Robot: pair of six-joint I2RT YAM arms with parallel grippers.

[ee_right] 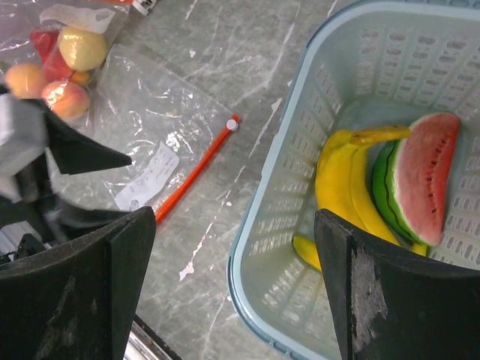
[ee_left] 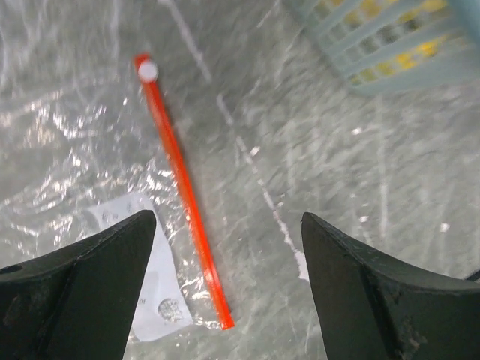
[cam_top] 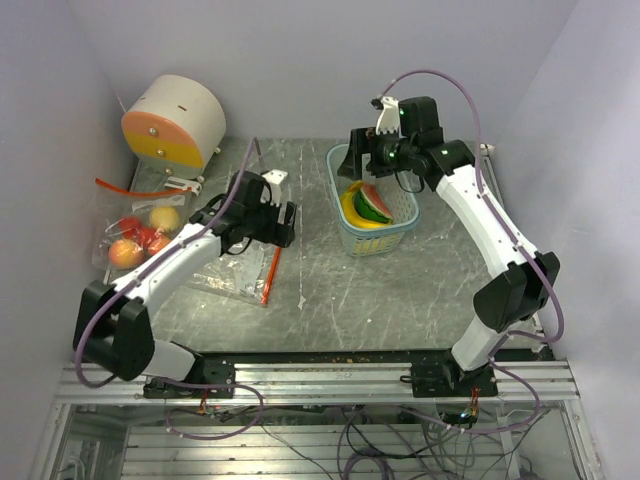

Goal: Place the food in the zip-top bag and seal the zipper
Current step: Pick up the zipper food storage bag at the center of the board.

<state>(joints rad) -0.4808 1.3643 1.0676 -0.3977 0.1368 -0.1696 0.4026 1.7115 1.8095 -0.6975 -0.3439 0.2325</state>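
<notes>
Inside the basket (ee_right: 266,195), the banana (ee_right: 337,180) and watermelon slice (ee_right: 424,176) lie touching, under the right gripper (ee_right: 234,216), which is spread and empty. These 2 fruits look light, rigid and glossy, so probably slippery; the banana's middle seems the surest hold. The left gripper (ee_left: 229,221), also spread wide, hangs over the limp clear bag (ee_left: 67,135) on the surface, best pinched near its stiffer orange zipper (ee_left: 180,187).

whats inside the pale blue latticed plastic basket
A yellow toy banana and a red-and-green watermelon slice lie inside the pale blue latticed basket. Whatever sits beneath them is covered.
</notes>
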